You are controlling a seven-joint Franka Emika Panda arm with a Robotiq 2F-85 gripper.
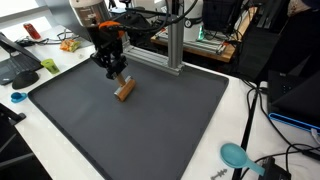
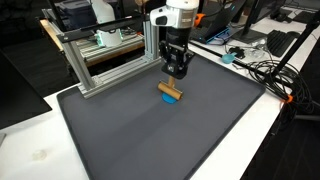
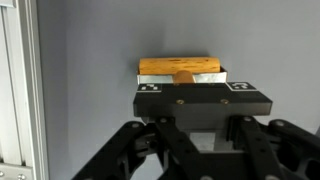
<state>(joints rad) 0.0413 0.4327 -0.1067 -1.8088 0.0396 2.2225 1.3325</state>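
I have the end effector (image 1: 117,76) partly closed, gripping 1 wooden roller by its handle, directly beneath it above the dark mat (image 1: 180,130). The aluminium frame (image 2: 105,60) stands just behind. I judge: keep the roller level, steer away from the frame.

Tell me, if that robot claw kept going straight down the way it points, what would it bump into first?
Probably the dark grey mat directly beneath the gripper; the small orange-brown wooden roller is already held in its fingers and would touch down first.
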